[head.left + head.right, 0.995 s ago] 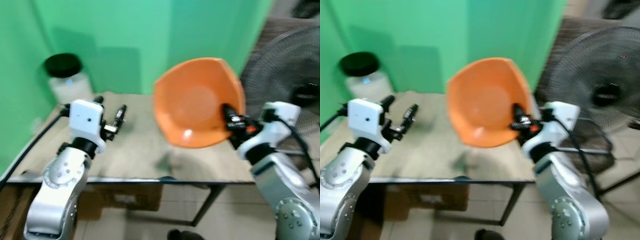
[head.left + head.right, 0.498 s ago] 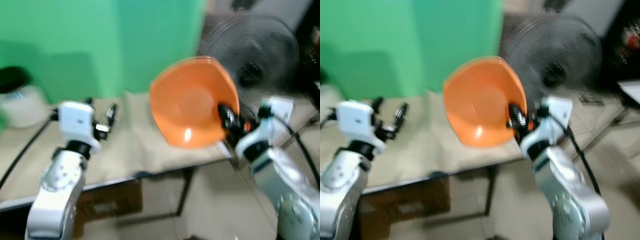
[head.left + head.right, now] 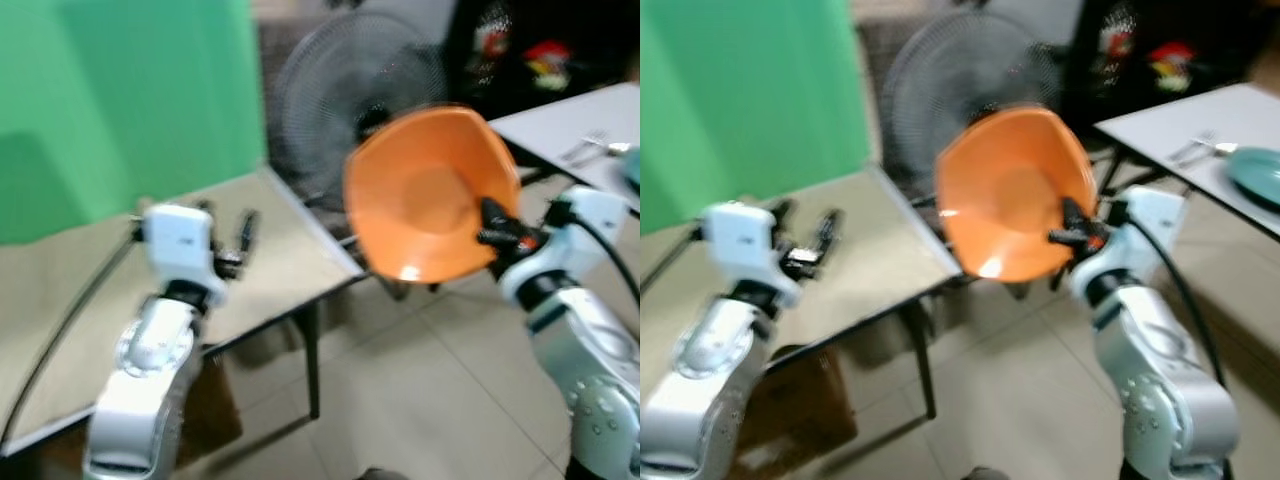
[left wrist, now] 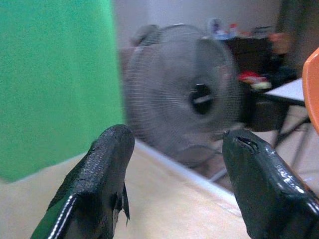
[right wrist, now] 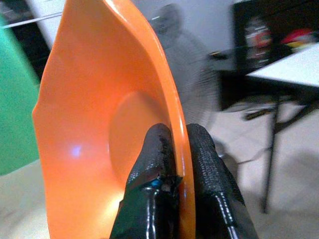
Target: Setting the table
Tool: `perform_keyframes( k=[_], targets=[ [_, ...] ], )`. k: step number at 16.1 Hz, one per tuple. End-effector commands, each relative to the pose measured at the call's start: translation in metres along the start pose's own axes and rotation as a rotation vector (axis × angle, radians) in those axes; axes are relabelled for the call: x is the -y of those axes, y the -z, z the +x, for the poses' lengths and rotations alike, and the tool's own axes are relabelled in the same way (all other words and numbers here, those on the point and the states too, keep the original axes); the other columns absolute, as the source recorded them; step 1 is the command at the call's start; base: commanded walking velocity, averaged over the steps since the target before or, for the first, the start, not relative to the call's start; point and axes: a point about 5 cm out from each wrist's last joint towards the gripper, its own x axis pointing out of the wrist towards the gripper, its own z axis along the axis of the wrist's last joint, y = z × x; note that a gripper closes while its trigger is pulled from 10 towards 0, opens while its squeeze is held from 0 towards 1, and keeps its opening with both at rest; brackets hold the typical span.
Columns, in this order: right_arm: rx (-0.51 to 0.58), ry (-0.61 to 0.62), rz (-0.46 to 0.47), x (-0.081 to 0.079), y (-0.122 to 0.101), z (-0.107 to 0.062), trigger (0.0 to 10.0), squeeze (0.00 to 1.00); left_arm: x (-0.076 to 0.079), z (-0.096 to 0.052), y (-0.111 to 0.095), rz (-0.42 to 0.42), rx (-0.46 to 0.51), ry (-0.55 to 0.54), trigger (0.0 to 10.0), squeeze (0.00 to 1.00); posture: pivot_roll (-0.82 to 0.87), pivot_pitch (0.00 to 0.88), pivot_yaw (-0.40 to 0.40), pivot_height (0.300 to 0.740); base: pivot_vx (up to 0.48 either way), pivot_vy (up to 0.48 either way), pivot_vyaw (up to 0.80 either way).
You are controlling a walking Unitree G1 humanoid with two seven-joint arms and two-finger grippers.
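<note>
My right gripper [image 3: 492, 228] is shut on the rim of an orange bowl [image 3: 430, 195], held up on edge with its hollow facing me, above the floor to the right of the beige table [image 3: 70, 290]. The right wrist view shows both fingers [image 5: 159, 164] pinching the orange bowl [image 5: 94, 129] at its rim. My left gripper [image 3: 228, 232] is open and holds nothing, hovering over the beige table near its right corner. A white table [image 3: 575, 125] at the far right carries a fork [image 3: 1192, 148] and a teal plate [image 3: 1255, 172].
A large standing fan [image 3: 350, 90] is behind the bowl, beyond the beige table's corner. A green wall [image 3: 110, 90] rises at the left. Tiled floor [image 3: 400, 400] lies between the two tables. Dark furniture [image 3: 520, 50] stands at the back right.
The whole view has swung to the right: the green wall, beige table and fan slid left, and the white table came into sight. The bowl stays gripped in my right gripper.
</note>
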Motion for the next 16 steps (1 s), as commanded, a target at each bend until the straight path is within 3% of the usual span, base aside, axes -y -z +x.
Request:
perform_keyframes(
  k=[1, 2, 7, 8, 9, 10, 16],
  targets=[
    [0.04, -0.024, 0.006, -0.006, -0.006, 0.0, 10.0, 0.0, -0.006, -0.001, 0.003, -0.012, -0.02, -0.016, 10.0, 0.3, -0.09, 0.0, 0.006, 0.74, 0.0, 0.0, -0.8],
    [0.039, -0.016, 0.006, -0.006, -0.005, -0.001, 10.0, 0.0, -0.008, 0.0, 0.002, -0.006, -0.011, -0.018, 10.0, 1.0, -0.09, 0.0, 0.006, 0.74, 0.0, 0.0, -0.8],
    [0.023, 0.025, 0.005, -0.002, 0.0, -0.006, 10.0, 0.0, -0.017, 0.004, -0.011, -0.021, 0.116, -0.147, 10.0, 1.0, -0.09, 0.0, 0.019, 0.74, 0.0, 0.0, -0.8],
    [0.019, 0.032, 0.011, -0.001, 0.001, -0.006, 10.0, 0.0, -0.023, 0.004, -0.011, 0.028, 0.127, -0.217, 10.0, 1.0, -0.08, 0.0, 0.021, 0.74, 0.0, 0.0, -0.8],
    [0.017, 0.037, 0.015, -0.001, 0.002, -0.006, 10.0, 0.0, -0.022, 0.004, -0.004, -0.03, 0.056, -0.158, 10.0, 0.7, -0.08, 0.0, 0.024, 0.74, 0.0, 0.0, -0.8],
    [0.018, 0.034, 0.019, -0.002, 0.002, -0.006, 10.0, 0.0, -0.012, 0.0, -0.003, -0.062, 0.047, -0.035, 10.0, 0.0, -0.08, 0.0, 0.021, 0.74, 0.0, 0.0, -0.8],
    [-0.007, 0.037, 0.006, -0.003, 0.009, -0.006, 10.0, 0.0, -0.005, -0.003, -0.001, 0.025, 0.047, 0.038, 10.0, 0.0, -0.07, 0.0, 0.025, 0.74, 0.04, 0.0, -0.8]
  ],
)
